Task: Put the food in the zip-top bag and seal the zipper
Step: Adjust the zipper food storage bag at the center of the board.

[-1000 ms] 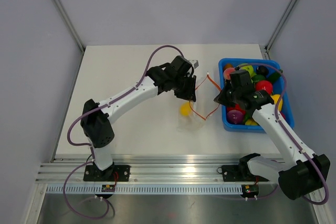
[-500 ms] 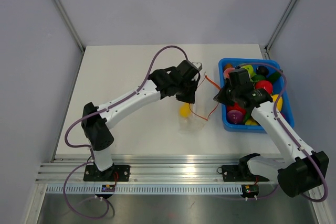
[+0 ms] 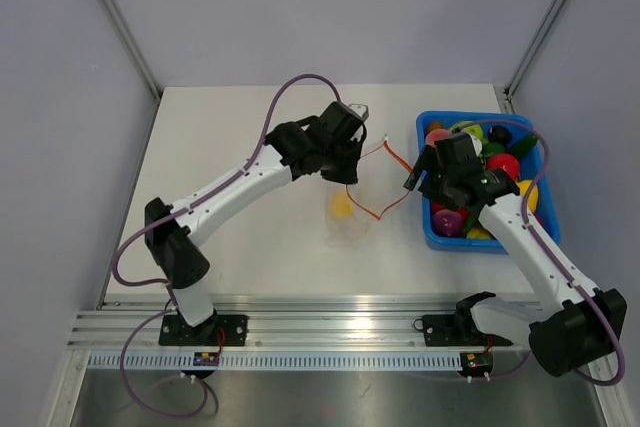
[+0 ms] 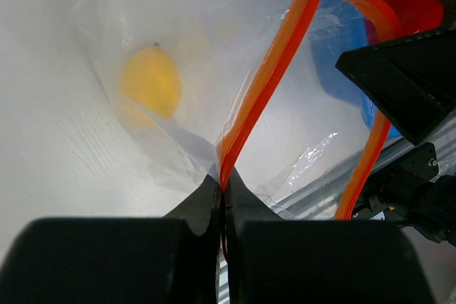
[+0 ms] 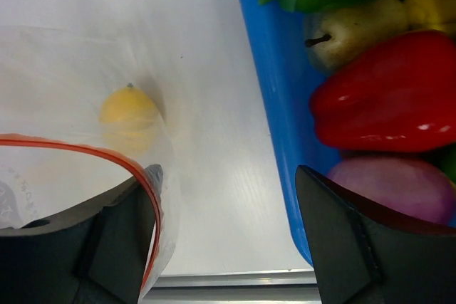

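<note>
Orange-red plastic, the zipper (image 4: 274,69), is pinched between the closed fingers of the left claw (image 4: 222,190), which holds one lip of the zip-top bag (image 3: 350,222) up off the white tabletop (image 3: 230,147). The bag's mouth gapes, and its other lip loops out toward the blue bin (image 3: 432,237). A yellow fruit (image 4: 149,80) lies inside the clear pouch. The right claw (image 5: 224,190) stands wide and holds nothing, between the bag and the bin. One of its fingers is just beside the zipper loop, the other by the bin's wall. In the bin lie a red pepper (image 5: 385,90), a pear (image 5: 356,30) and a purple piece (image 5: 399,183).
</note>
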Action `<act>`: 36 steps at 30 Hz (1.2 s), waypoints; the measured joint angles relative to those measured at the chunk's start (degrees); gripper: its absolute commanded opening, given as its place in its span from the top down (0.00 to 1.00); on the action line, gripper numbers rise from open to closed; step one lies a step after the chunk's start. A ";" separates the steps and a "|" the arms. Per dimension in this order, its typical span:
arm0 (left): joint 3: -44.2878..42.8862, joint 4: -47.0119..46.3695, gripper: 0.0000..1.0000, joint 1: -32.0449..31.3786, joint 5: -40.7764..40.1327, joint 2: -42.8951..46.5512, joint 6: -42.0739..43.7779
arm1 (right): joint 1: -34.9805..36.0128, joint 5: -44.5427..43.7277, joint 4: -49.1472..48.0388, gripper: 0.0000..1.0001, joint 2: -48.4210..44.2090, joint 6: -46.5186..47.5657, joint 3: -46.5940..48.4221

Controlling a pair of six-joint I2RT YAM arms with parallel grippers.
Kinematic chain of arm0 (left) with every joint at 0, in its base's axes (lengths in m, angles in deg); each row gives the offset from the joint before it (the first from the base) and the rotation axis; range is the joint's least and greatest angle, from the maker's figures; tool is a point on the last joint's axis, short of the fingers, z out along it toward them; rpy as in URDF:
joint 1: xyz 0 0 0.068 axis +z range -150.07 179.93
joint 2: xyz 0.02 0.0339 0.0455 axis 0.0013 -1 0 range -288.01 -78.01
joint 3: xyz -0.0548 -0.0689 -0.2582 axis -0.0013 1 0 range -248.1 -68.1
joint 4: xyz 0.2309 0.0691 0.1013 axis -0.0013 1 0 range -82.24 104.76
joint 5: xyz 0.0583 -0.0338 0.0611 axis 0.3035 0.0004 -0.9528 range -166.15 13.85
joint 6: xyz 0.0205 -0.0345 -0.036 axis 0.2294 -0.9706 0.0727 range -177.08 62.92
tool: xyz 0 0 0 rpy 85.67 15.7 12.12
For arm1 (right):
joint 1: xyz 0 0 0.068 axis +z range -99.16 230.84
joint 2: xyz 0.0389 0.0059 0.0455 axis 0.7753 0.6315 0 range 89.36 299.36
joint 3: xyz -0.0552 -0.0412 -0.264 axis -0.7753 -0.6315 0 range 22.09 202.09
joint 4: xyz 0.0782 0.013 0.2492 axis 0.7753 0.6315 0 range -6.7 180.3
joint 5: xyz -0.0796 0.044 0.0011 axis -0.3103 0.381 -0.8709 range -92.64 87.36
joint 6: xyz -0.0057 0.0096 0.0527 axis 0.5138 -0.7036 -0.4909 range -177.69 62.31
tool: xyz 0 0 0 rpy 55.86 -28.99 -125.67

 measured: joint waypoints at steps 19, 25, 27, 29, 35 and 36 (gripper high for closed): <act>-0.02 -0.44 1.00 -0.39 0.61 -3.06 0.44 | -3.50 -11.06 11.23 0.02 -10.01 0.57 -5.97; -0.02 -0.48 1.00 -0.52 0.83 -3.13 0.44 | -7.37 -7.85 10.29 0.02 -9.57 1.03 -6.71; -0.02 -0.50 1.00 -0.59 0.83 -3.13 0.46 | -8.31 -6.69 9.62 0.03 -9.86 1.01 -7.43; -0.02 -0.50 1.00 -0.63 0.81 -3.13 0.50 | -8.74 -5.16 9.09 0.03 -10.91 1.03 -8.04; -0.02 -0.48 1.00 -0.61 0.81 -3.58 0.52 | -8.96 0.28 9.16 0.04 -16.39 1.90 -6.54; -0.02 -0.48 1.00 -0.61 0.81 -3.82 0.52 | -9.01 0.57 9.33 0.04 -16.87 2.08 -5.53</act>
